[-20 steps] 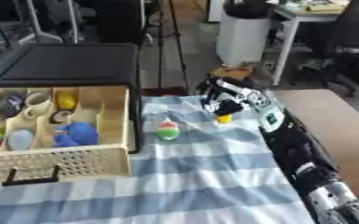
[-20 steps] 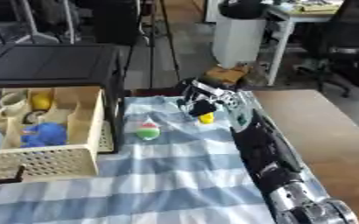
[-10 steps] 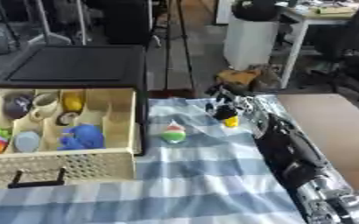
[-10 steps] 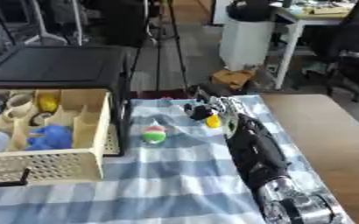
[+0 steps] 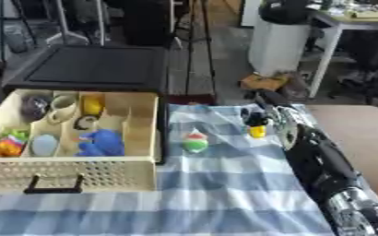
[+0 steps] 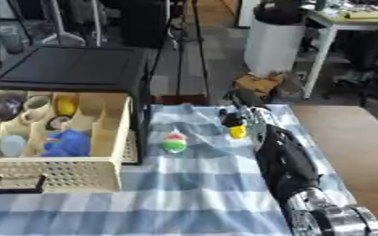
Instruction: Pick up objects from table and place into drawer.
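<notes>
Since a second ago the right hand (image 5: 262,116) has come down by the small yellow thing (image 5: 257,131), still in place on the checked cloth, though the head has tilted too, so part of that shift is the camera's. At the left, the open drawer (image 5: 71,175) juts from the black cabinet (image 5: 91,67), pale, with a perforated front and a black handle (image 5: 53,186); its compartments hold a blue toy (image 5: 99,142), a pale blue oval (image 5: 44,144), a bright orange and green piece (image 5: 5,145), a white mug (image 5: 62,104), a yellow object (image 5: 92,105) and a dark rounded one (image 5: 32,106). Just right of the drawer, apart from it on the cloth covering the table (image 5: 362,133), lies a small round toy (image 5: 195,141), green below, white and red above. Farther right, the right hand's dark fingers (image 5: 252,118) are curled down over the top of the yellow thing, which rests on the cloth; whether they touch it cannot be made out. No writing or label is legible on anything.
</notes>
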`<action>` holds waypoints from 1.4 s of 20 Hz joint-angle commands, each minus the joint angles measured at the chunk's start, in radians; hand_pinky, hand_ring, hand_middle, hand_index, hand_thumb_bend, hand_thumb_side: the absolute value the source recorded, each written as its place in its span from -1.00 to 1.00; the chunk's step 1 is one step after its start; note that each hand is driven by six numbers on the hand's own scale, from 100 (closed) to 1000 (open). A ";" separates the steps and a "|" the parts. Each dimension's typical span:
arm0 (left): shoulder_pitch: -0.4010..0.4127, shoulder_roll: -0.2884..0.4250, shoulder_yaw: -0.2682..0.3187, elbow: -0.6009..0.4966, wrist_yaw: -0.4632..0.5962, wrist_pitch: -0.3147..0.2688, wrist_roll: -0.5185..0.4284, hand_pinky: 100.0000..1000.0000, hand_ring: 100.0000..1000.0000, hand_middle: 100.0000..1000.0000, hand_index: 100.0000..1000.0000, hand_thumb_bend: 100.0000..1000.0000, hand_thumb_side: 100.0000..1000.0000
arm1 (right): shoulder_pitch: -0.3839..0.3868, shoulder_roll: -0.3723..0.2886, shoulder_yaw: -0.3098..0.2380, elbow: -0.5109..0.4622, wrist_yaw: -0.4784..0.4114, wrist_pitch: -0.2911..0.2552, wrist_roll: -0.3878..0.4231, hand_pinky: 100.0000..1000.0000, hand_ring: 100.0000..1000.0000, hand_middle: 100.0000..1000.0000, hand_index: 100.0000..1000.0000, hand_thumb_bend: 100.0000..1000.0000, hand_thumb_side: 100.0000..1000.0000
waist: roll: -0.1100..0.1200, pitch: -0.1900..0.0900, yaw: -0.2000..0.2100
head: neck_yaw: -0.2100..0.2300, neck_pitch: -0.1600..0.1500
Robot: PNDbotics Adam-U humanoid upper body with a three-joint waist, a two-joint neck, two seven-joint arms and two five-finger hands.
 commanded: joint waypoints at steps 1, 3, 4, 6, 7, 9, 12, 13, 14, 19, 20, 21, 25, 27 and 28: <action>-0.015 0.007 0.011 -0.019 0.000 -0.005 0.001 -0.81 -1.00 -1.00 0.10 -0.57 1.00 | -0.024 -0.046 0.004 0.010 0.010 0.017 -0.026 0.48 0.71 0.64 0.69 -1.00 -0.74 | 0.002 -0.007 0.002 | 0.003 -0.013; -0.015 0.006 0.010 -0.019 -0.001 -0.007 -0.002 -0.81 -1.00 -1.00 0.10 -0.57 1.00 | -0.024 -0.051 0.011 0.025 0.013 0.024 -0.039 0.48 0.70 0.64 0.70 -1.00 -0.73 | 0.002 -0.005 0.003 | 0.003 -0.013; -0.015 0.006 0.010 -0.019 -0.002 -0.008 -0.003 -0.81 -1.00 -1.00 0.10 -0.57 1.00 | -0.024 -0.052 0.014 0.032 0.015 0.027 -0.045 0.48 0.70 0.65 0.70 -1.00 -0.73 | 0.002 -0.004 0.003 | 0.003 -0.013; -0.016 0.006 0.010 -0.019 -0.003 -0.009 -0.005 -0.81 -1.00 -1.00 0.10 -0.58 1.00 | -0.024 -0.057 0.022 0.049 0.020 0.035 -0.055 0.48 0.69 0.66 0.71 -1.00 -0.71 | 0.002 -0.002 0.005 | 0.003 -0.013; -0.016 0.006 0.009 -0.019 -0.003 -0.011 -0.007 -0.81 -1.00 -1.00 0.10 -0.58 1.00 | -0.024 -0.061 0.026 0.058 0.023 0.040 -0.060 0.48 0.68 0.66 0.71 -1.00 -0.71 | 0.002 0.000 0.006 | 0.003 -0.014; -0.016 0.006 0.008 -0.019 -0.003 -0.014 -0.010 -0.81 -1.00 -1.00 0.10 -0.59 1.00 | -0.023 -0.067 0.034 0.076 0.030 0.053 -0.073 0.48 0.68 0.67 0.72 -1.00 -0.70 | 0.002 0.003 0.008 | 0.003 -0.015; -0.017 0.005 0.009 -0.019 -0.004 -0.015 -0.013 -0.81 -1.00 -1.00 0.10 -0.59 1.00 | -0.023 -0.073 0.048 0.105 0.032 0.067 -0.086 0.47 0.64 0.68 0.72 -1.00 -0.68 | 0.002 0.007 0.009 | 0.004 -0.015; -0.017 0.005 0.008 -0.019 -0.004 -0.016 -0.014 -0.81 -1.00 -1.00 0.10 -0.60 1.00 | -0.024 -0.075 0.054 0.114 0.034 0.069 -0.089 0.46 0.62 0.68 0.73 -1.00 -0.67 | 0.002 0.008 0.009 | 0.005 -0.015; -0.017 0.005 0.008 -0.019 -0.004 -0.016 -0.015 -0.81 -1.00 -1.00 0.10 -0.60 1.00 | -0.023 -0.076 0.060 0.123 0.034 0.070 -0.093 0.45 0.62 0.68 0.73 -1.00 -0.67 | 0.002 0.009 0.009 | 0.005 -0.015; -0.016 0.003 0.007 -0.019 -0.005 -0.020 -0.020 -0.81 -1.00 -1.00 0.10 -0.61 1.00 | -0.019 -0.080 0.080 0.157 0.025 0.072 -0.112 0.43 0.58 0.67 0.73 -1.00 -0.65 | 0.005 0.014 0.010 | 0.006 -0.015; -0.015 0.003 0.007 -0.019 -0.005 -0.021 -0.021 -0.81 -1.00 -1.00 0.10 -0.61 1.00 | -0.017 -0.081 0.084 0.163 0.024 0.074 -0.117 0.43 0.58 0.67 0.73 -1.00 -0.64 | 0.006 0.015 0.010 | 0.005 -0.015; -0.014 0.003 0.007 -0.019 -0.005 -0.022 -0.022 -0.81 -1.00 -1.00 0.10 -0.61 1.00 | -0.016 -0.082 0.088 0.170 0.022 0.077 -0.121 0.43 0.60 0.68 0.73 -1.00 -0.64 | 0.007 0.015 0.010 | 0.005 -0.015; -0.013 0.002 0.007 -0.019 -0.006 -0.025 -0.024 -0.81 -1.00 -1.00 0.10 -0.62 1.00 | -0.016 -0.086 0.103 0.196 0.013 0.083 -0.136 0.42 0.58 0.68 0.74 -1.00 -0.63 | 0.007 0.017 0.010 | 0.004 -0.013; -0.013 0.001 0.007 -0.019 -0.006 -0.026 -0.026 -0.81 -1.00 -1.00 0.10 -0.62 1.00 | -0.016 -0.088 0.109 0.206 0.006 0.083 -0.141 0.42 0.58 0.68 0.74 -1.00 -0.62 | 0.007 0.018 0.010 | 0.003 -0.012; -0.012 0.001 0.006 -0.019 -0.006 -0.027 -0.027 -0.81 -1.00 -1.00 0.10 -0.62 1.00 | -0.016 -0.088 0.112 0.212 0.002 0.083 -0.141 0.42 0.57 0.68 0.74 -1.00 -0.62 | 0.007 0.018 0.010 | 0.003 -0.012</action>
